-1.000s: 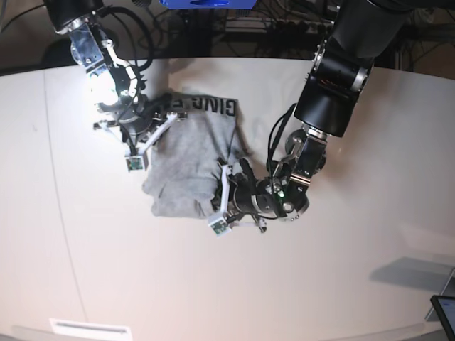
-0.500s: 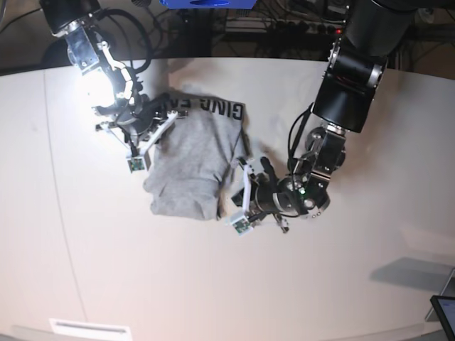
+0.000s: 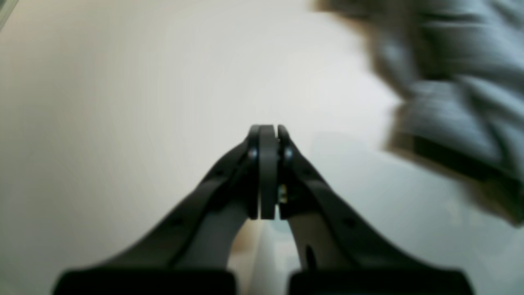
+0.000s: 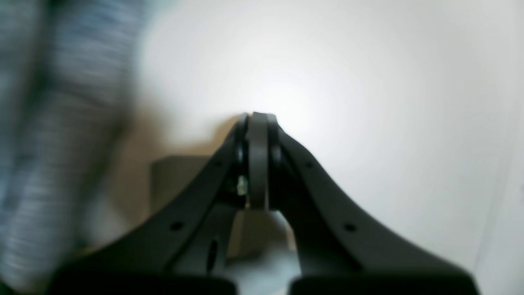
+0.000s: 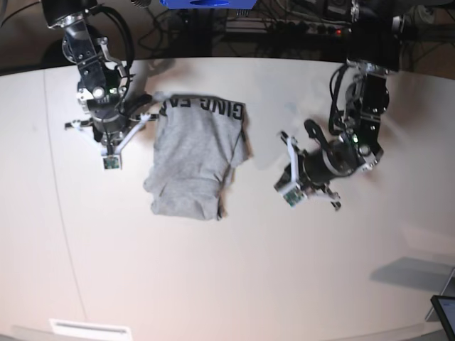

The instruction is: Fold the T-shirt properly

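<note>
Lying rumpled on the pale, smooth tabletop (image 5: 227, 284), between the two arms: heather-grey short-sleeved cotton T-shirt (image 5: 193, 160), partly folded into a rough upright oblong. Black block lettering showing along its top edge, on a band turned over there. Lower edge bunched, with a small dark fold at the bottom right corner.

Hovering just to the shirt's left in the base view, clear of the cloth: right gripper (image 5: 111, 160), black with white struts, pointing down the table. Jaws pressed together with nothing between them, seen plainly in the right wrist view (image 4: 258, 123), bare bright tabletop beyond and blurred grey fabric at the left edge of that view.

Sitting on the other side of the shirt, near but apart from its right edge: left gripper (image 5: 290, 195), likewise black with white struts. Jaws closed flat against each other and empty in the left wrist view (image 3: 268, 131), blurred grey fabric filling the upper right corner there.

Dark cables and equipment crowding the far edge behind the table.
</note>
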{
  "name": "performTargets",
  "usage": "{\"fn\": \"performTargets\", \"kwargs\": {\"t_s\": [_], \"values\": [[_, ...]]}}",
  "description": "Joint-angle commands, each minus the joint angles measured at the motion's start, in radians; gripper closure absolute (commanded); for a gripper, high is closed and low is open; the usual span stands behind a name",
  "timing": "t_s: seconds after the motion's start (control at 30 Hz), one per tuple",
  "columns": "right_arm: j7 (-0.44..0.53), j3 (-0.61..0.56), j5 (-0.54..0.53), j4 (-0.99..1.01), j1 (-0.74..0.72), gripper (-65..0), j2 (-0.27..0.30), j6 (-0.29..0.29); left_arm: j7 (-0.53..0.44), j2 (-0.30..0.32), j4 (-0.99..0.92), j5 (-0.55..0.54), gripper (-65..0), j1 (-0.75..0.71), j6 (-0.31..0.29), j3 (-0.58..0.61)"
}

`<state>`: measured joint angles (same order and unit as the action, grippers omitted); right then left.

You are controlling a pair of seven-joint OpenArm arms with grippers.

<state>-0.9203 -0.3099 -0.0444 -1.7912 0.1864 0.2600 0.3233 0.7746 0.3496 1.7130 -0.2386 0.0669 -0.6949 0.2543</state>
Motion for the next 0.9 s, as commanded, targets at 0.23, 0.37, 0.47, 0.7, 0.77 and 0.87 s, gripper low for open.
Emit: {"fn": "performTargets", "kwargs": {"t_s": [0.23, 0.37, 0.47, 0.7, 0.77, 0.87], "values": [[0.363, 0.084, 0.021, -0.134, 0.109, 0.0, 0.005, 0.003, -0.403, -0.096, 0.089, 0.239, 0.0, -0.319, -0.003, -0.188], [0.573, 0.084, 0.021, -0.149, 0.2, 0.0, 0.005, 0.003, -0.544, -0.109, 0.103, 0.247, 0.0, -0.402, -0.003, -0.267], [0.725, 0.084, 0.022, -0.149, 0.262, 0.0, 0.006, 0.003, -0.64, -0.097, 0.124, 0.249, 0.0, -0.453, -0.003, -0.275], [0.857, 0.084, 0.022, -0.147, 0.348, 0.0, 0.008, 0.003, -0.949, -0.077, 0.124, 0.25, 0.0, -0.568, 0.113, -0.275], [0.918, 0.085, 0.022, -0.147, 0.378, 0.0, 0.009, 0.003, -1.038, -0.079, 0.124, 0.25, 0.0, -0.606, 0.116, -0.275], [1.055, 0.087, 0.022, -0.147, 0.43, 0.0, 0.011, 0.003, -1.122, -0.079, 0.124, 0.25, 0.0, -0.662, 0.116, -0.275]]}}
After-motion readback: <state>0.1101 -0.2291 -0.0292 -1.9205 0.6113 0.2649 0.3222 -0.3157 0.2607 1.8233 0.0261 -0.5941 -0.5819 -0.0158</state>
